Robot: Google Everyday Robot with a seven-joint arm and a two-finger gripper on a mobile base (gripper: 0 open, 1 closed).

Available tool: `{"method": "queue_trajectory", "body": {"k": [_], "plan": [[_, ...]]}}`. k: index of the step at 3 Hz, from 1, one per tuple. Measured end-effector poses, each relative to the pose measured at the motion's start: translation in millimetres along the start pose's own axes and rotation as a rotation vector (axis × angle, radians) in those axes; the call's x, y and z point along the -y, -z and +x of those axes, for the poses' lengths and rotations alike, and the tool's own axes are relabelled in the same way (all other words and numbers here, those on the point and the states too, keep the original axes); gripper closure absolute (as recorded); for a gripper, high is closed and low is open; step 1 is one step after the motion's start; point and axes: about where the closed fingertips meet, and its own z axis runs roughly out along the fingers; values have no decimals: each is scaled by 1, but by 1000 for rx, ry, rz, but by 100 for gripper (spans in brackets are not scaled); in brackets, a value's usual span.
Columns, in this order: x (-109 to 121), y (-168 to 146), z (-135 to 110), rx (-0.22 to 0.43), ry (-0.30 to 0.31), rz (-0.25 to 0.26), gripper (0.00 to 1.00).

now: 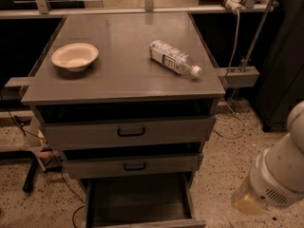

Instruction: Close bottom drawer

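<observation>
Bowl (pixel 74 56): sat upright on the left part of the cabinet top (pixel 118 82), well back from the front edge. It was parked there and judged to have no part in the task.
Top drawer (pixel 85 134): stood slightly proud of the cabinet face, widest of the three, with a black handle at centre.
Middle drawer (pixel 95 166): sat directly below, narrower, also slightly out, with its own black handle.
Bottom drawer (pixel 137 198): located at the foot of the cabinet, lowest of the three, and pulled far out toward the camera. It was the only drawer wide open, so the closing push had not yet been made.
Water bottle (pixel 174 58): lay on its side on the right part of the cabinet top, cap pointing to the right front, apart from the bowl.
Gripper (pixel 247 201): hung at the lower right over the speckled floor, right of the cabinet and well apart from the bottom drawer, touching nothing. This was judged an approach position, from which it would have to travel left to the drawer front.
Jaw state: whether the jaws stood apart or together could not be told.
Bottom drawer, appearance: grey metal, dark boxy interior with straight side walls. Only the top edge of its front panel showed, at the lower frame edge. Its handle was out of view.
</observation>
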Motion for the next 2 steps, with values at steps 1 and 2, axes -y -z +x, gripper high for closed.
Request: {"method": "queue_trajectory", "body": {"k": [1,2], "plan": [[-12,-17,13,-29,-7,-39,100],[-18,-45,8,14,-25,-87,100]]}}
